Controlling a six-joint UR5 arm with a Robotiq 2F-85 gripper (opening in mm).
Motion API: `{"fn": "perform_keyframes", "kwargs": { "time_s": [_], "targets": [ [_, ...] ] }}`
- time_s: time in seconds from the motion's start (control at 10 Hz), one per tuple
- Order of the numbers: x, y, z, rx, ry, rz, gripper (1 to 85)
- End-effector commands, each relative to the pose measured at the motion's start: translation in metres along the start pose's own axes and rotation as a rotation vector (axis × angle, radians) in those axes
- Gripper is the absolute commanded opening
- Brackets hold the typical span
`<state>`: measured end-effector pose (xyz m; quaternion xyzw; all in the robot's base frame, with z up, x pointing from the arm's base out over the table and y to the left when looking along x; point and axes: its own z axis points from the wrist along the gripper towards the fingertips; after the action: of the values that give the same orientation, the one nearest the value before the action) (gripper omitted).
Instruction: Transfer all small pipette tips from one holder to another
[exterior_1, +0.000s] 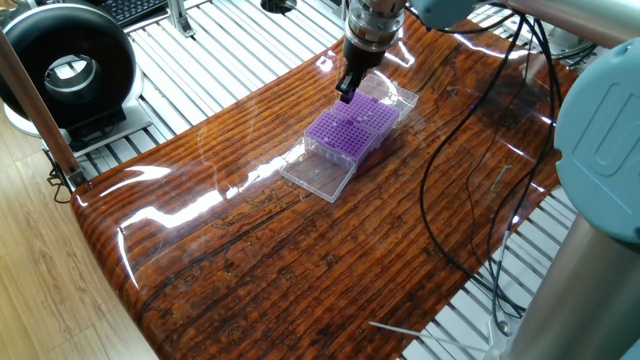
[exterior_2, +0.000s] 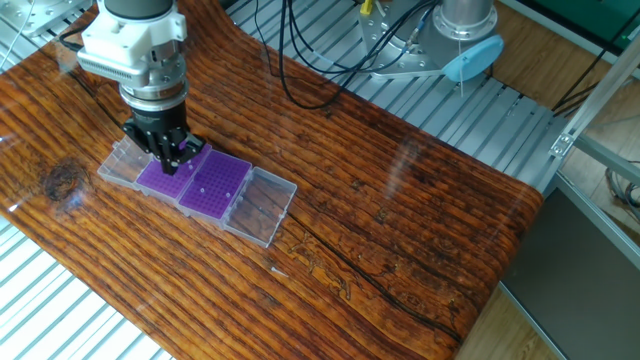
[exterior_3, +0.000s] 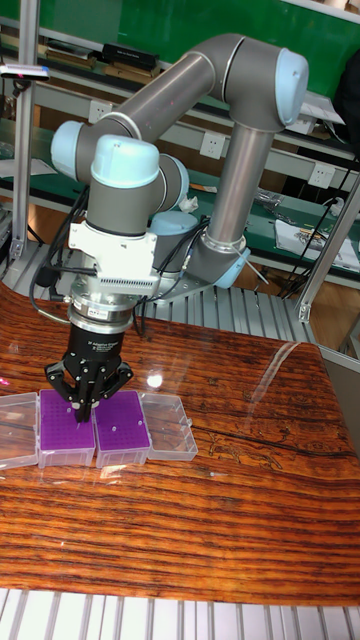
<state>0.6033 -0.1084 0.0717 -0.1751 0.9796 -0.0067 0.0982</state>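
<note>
Now, on the wooden table (exterior_3: 200, 520), two purple racks side by side, left rack (exterior_3: 66, 425) under the gripper (exterior_3: 82, 408), fingers drawn close above its grid, any held tip too small to tell, right rack (exterior_3: 122, 427) at its 3 o'clock, clear open lids (exterior_3: 170, 424) flanking both.

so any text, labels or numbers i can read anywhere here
None can be read.
The purple racks and their clear lids carry no visible print.
The hand and arm show no legible label.
Papers on the back bench in the tall fixed view are too small and blurred to read.
</note>
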Motion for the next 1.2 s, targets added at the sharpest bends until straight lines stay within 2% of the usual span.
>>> {"fn": "perform_keyframes", "kwargs": {
  "time_s": [0.0, 1.0, 1.1],
  "targets": [
    [-0.0033, 0.0022, 0.0001, -0.017, -0.019, 0.008, 1.3],
    [-0.0066, 0.0044, 0.0022, -0.036, -0.048, -0.004, 1.3],
    [-0.0048, 0.0017, 0.0017, -0.026, -0.041, -0.006, 1.3]
  ]
}}
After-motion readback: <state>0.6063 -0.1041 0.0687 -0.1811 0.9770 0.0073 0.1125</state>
